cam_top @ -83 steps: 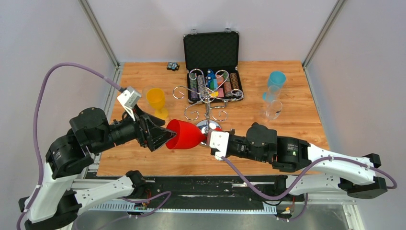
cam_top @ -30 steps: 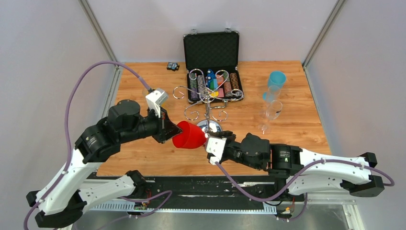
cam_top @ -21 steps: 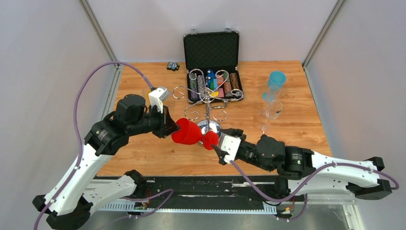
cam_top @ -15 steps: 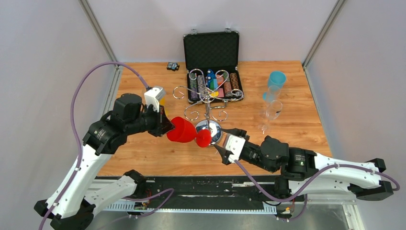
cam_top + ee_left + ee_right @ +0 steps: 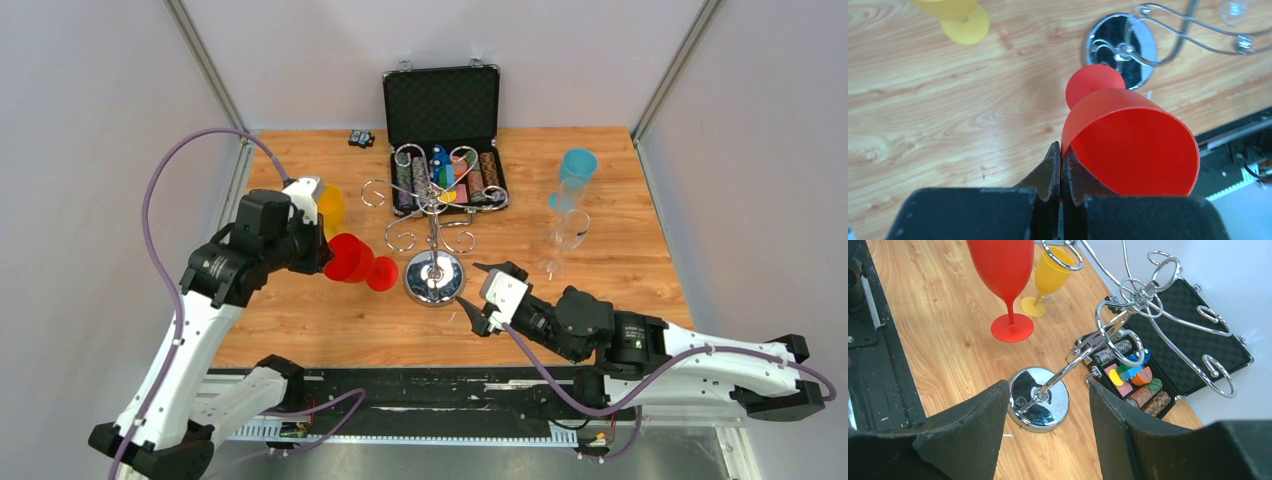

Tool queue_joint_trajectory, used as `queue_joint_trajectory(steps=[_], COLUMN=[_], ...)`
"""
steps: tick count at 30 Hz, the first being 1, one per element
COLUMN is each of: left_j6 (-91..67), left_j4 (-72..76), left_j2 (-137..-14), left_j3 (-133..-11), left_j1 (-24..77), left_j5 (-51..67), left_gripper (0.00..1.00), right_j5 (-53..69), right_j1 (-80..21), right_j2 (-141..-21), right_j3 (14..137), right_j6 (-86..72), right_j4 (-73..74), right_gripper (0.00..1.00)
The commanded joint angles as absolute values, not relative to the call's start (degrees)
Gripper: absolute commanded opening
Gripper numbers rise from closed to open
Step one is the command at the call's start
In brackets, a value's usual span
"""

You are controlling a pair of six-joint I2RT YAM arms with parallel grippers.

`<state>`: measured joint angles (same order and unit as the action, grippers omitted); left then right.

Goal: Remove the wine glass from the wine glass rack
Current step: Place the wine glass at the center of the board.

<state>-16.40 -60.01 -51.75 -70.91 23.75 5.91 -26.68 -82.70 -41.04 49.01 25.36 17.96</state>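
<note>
The red wine glass (image 5: 352,263) is off the wine glass rack (image 5: 433,214) and is held in the air left of the rack's round chrome base (image 5: 433,278). My left gripper (image 5: 324,254) is shut on the glass's rim, one finger inside the bowl and one outside (image 5: 1061,148). In the left wrist view the red bowl (image 5: 1133,150) fills the lower right, with its foot (image 5: 1094,83) above it next to the rack base (image 5: 1122,46). The foot does not touch the table. My right gripper (image 5: 482,297) is open and empty, just right of the base (image 5: 1038,400).
A yellow glass (image 5: 326,204) stands just behind the red one. An open black chip case (image 5: 443,130) sits behind the rack. A blue glass (image 5: 577,165) and a clear glass (image 5: 571,231) stand at the right. A small black object (image 5: 361,138) lies at the back.
My left arm has carried the red glass leftward, away from the rack base. My right gripper has let go of the glass's foot, opened, and drawn back to the right.
</note>
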Motion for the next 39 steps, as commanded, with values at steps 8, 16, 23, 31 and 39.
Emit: queue_joint_trajectory(steps=[8,16,23,31,39], left_j6=[-13.8,-14.8,-15.2,-15.5,-15.8], left_j4=[-58.2,-57.9,-55.9,-53.7,-53.1], left_j2=[-59.9,-66.8,-72.5,-76.4,-78.8], left_j3=[-70.3,-70.3,-69.6,-69.5,-69.7], left_j1=[13.0,11.9,9.6,7.7,7.0], left_j5=[-2.5,-12.5,-12.4,-11.5,-11.0], left_gripper=[0.0,0.0,0.0,0.0,0.06], right_j5=[-31.2,-30.6,-29.6,-29.9,-30.5], right_j1=[-82.9,-82.9,-82.9,-82.9,-82.9], right_j2=[-39.6,-39.2,-38.0,-35.6,-34.0], right_j3=[50.2,49.9,48.9,47.6,47.4], right_j6=[14.6,11.6,10.1,9.9,10.1], right_j4=[14.9,14.9,14.9,15.0,14.9], right_gripper=[0.63,0.65,0.64,0.66,0.68])
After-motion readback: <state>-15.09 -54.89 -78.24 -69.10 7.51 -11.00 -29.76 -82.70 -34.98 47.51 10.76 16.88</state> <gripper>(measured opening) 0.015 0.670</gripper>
